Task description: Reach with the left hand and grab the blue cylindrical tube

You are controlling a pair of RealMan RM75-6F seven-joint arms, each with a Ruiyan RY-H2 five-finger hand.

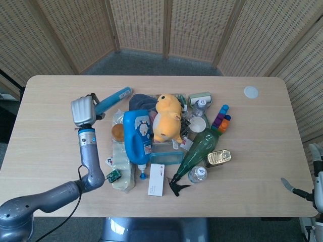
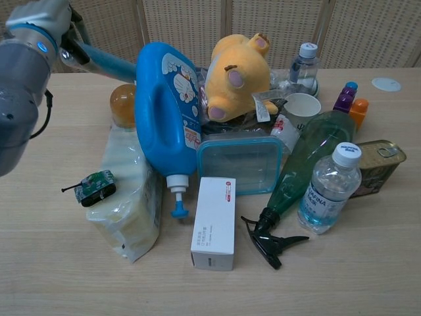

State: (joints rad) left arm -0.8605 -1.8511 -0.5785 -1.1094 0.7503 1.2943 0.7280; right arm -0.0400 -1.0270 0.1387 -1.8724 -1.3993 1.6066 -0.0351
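The grey metal left hand [image 1: 83, 111] grasps the blue cylindrical tube [image 1: 112, 99] at one end. The smooth round tube is lifted above the wooden table [image 1: 50, 146] and points toward 2 o'clock, to the heap. Its far end is near the big blue plastic bottle [image 2: 164, 112] and the soft yellow plush toy [image 1: 168, 117]. The right hand [image 1: 317, 174] is wide open and empty; it is at the table's 4 o'clock edge.

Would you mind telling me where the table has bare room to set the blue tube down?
The left hand holds the blue tube. Bare table lies left of the yellow bag, and a wide patch right of the tin can, below the white disc. The middle, around the blue jug, is crowded.
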